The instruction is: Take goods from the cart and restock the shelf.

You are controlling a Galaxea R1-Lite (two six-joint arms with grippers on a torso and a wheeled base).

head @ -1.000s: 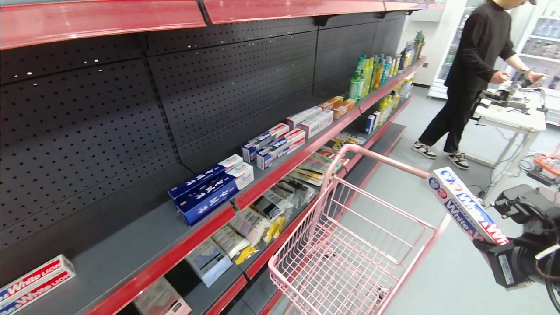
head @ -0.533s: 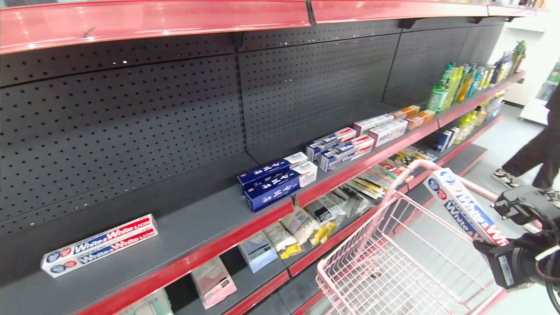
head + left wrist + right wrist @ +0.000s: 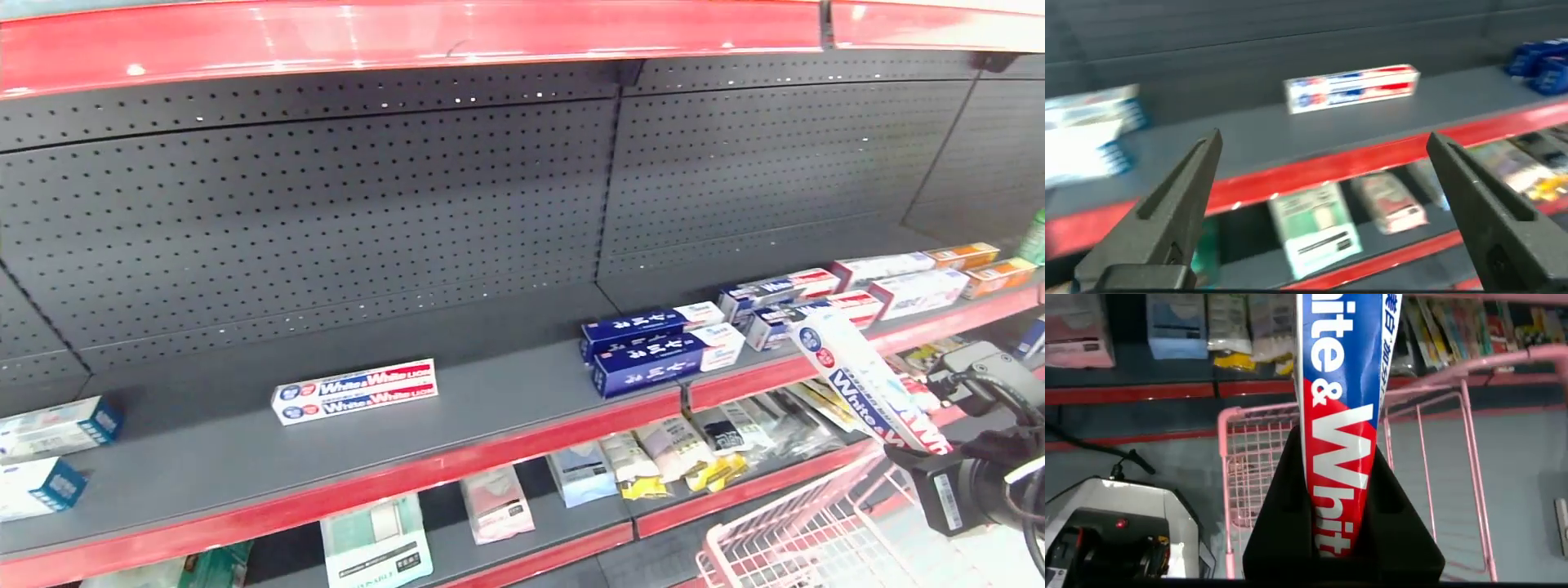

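- The right hand [image 3: 918, 457] is clamped on the lower end of a long white, red and blue cardboard toothpaste box [image 3: 865, 380], which it holds in the air in front of the shelving on the robot's right.
- The held box slants up from the hand, its upper end leaning toward the robot's left and toward the shelf.
- In the right wrist view, the black fingers [image 3: 1282, 514] press against both sides of the box [image 3: 1343, 408].
- A pink wire shopping cart [image 3: 804, 543] stands below the held box, and its basket [image 3: 1259, 461] lies beneath the hand.
- The left hand [image 3: 1323, 204] hangs in front of the shelving with its two dark fingers [image 3: 1167, 208] spread wide apart, holding nothing.
- A dark grey metal shelf with a red front edge [image 3: 245, 465] runs across the scene, backed by a perforated dark panel [image 3: 326, 204].
- A matching white, red and blue toothpaste box [image 3: 353, 390] lies flat on this shelf near its middle, well apart from its neighbours.
- To its right sit dark blue boxes with white ends [image 3: 661, 347], close to the red edge.
- Pale blue and white boxes [image 3: 49, 425] sit at the shelf's left end.
- Packets in clear and pale wrappers [image 3: 375, 543] lie on the lower shelf.
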